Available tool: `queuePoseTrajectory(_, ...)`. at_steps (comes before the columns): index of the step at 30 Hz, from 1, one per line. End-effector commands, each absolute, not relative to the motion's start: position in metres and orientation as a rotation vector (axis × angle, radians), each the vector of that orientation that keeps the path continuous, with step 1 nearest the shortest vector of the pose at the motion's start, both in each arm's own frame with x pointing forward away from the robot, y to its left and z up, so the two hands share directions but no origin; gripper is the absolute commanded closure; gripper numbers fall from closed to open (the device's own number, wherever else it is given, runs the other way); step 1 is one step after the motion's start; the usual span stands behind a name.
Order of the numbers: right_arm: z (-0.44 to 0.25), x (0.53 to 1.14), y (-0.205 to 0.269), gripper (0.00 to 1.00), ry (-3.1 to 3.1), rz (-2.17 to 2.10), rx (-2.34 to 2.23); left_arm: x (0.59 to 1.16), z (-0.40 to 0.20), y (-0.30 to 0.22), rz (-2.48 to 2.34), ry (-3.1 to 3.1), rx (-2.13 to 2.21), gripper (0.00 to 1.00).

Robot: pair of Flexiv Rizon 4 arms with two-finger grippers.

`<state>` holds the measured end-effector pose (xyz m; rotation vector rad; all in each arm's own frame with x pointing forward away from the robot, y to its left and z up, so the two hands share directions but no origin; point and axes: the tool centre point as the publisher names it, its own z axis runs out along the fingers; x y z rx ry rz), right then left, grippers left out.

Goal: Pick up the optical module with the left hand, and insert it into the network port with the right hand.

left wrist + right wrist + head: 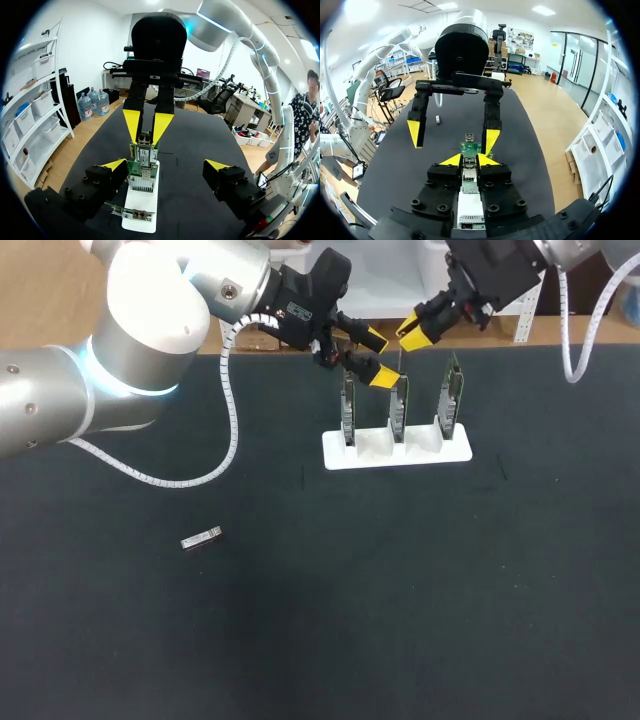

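One optical module (201,538), a small silver bar, lies alone on the black mat at the left, far from both grippers. It also shows small in the right wrist view (438,120). My left gripper (378,358) hangs wide open and empty above the white holder (360,455), between its left board (347,405) and middle board (399,410). My right gripper (415,335) faces it just above the middle board's top. Its fingers stand a narrow gap apart (469,160). In that gap they hold another small silver optical module, at the middle board's port.
A third upright board (452,390) stands at the holder's right end. The holder sits near the mat's far edge. A white cable loops down from my left arm onto the mat (180,480).
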<state>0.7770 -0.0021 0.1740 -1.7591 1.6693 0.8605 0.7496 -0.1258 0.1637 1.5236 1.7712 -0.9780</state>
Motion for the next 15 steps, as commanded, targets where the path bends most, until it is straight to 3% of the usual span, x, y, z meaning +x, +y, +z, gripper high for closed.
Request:
queuePoseTrajectory(1, 0.1720, 0.7748, -0.0032, 1.00, 1.672, 0.860, -1.762, 0.7519, 0.1641, -0.1270, -0.979, 1.776, 1.528, 0.00)
queuePoseTrajectory(15, 0.1726, 0.7723, -0.0037, 1.00, 1.671, 0.863, -1.759, 0.7519, 0.1641, -0.1270, -0.979, 1.776, 1.528, 0.00)
